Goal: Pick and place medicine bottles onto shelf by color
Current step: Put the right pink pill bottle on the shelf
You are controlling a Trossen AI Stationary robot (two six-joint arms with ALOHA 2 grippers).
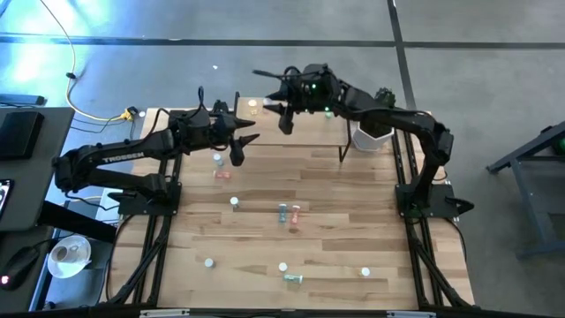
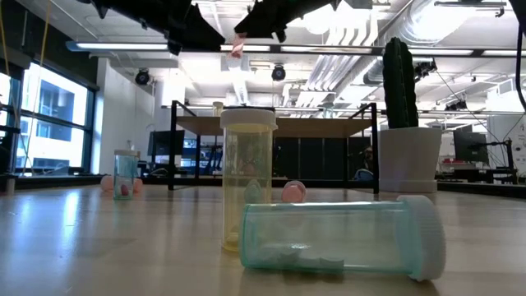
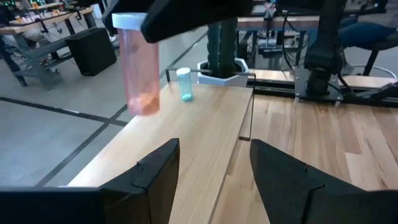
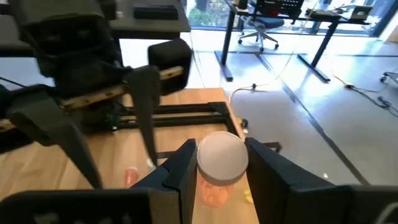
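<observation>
The pink translucent medicine bottle with a white cap hangs clamped between the fingers of the right gripper, in the upper middle of the high view, above the back of the table. Holding it by the cap end keeps the body upright, probably so it can be stood on the light-wood shelf on thin black legs. A blue-green bottle already stands on that shelf, near the white pot with the dark green cactus. The left gripper sits just left of the right one, upper centre of the high view, its dark fingers spread apart with nothing between them, seemingly free for another pick. More bottles lie scattered over the wooden tabletop, among them a yellow upright bottle and a green one on its side in the low view. White lettering reading "TROSSEN" runs along the left arm.
</observation>
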